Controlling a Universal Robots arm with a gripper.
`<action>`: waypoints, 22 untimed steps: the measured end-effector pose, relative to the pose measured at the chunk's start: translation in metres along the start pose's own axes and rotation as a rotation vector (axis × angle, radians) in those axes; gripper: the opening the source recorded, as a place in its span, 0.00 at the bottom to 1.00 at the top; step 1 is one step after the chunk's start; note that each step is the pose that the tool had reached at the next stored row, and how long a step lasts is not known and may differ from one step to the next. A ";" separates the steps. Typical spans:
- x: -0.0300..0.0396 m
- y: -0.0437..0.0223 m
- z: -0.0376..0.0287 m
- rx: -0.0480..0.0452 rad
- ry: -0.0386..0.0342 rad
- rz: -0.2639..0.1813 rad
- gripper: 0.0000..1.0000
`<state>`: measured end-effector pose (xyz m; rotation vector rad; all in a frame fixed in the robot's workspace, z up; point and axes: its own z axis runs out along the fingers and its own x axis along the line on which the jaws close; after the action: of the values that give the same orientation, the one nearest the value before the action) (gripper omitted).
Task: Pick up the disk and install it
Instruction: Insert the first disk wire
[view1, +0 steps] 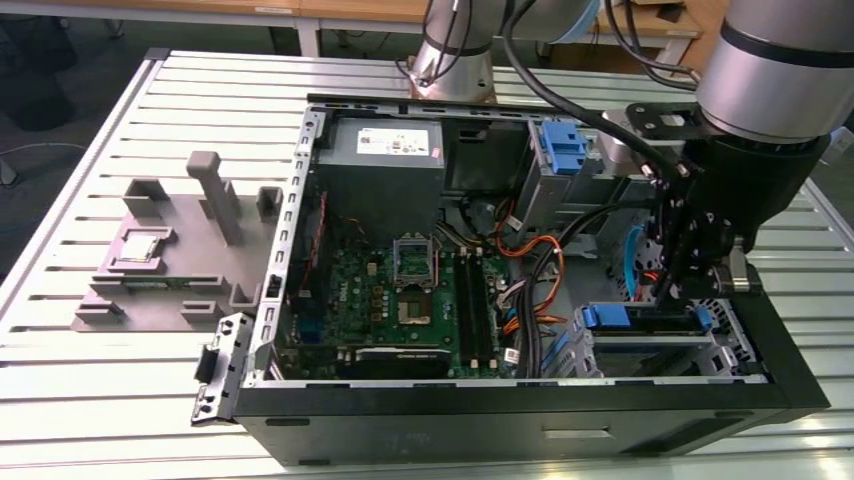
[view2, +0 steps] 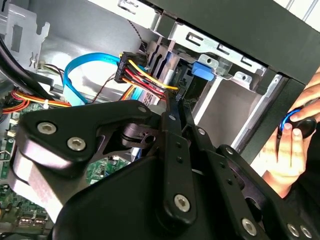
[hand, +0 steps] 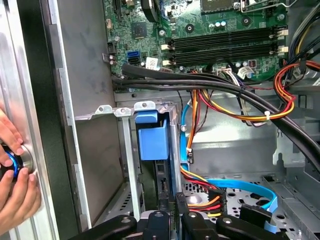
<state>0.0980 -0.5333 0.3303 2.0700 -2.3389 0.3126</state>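
Down inside the computer case (view1: 787, 370) my pincer (hand: 170, 202) looks clamped on the disk (hand: 161, 182), which stands on edge, long axis aimed into the drive cage (hand: 127, 150) just below its blue tab (hand: 152, 137).

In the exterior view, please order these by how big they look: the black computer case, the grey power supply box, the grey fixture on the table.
Largest to smallest, as they look in the exterior view:
1. Black computer case
2. Grey fixture
3. Grey power supply box
The fixture looks plainly bigger than the box, which sits partly hidden inside the case.
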 end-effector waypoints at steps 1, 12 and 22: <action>0.0000 0.0000 -0.0002 0.0000 0.0004 0.000 0.16; 0.0009 -0.0009 -0.0014 0.0020 0.0008 -0.013 0.16; 0.0031 -0.0012 -0.0005 0.0021 0.0006 -0.013 0.16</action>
<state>0.0988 -0.5364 0.3315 2.0851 -2.3245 0.3156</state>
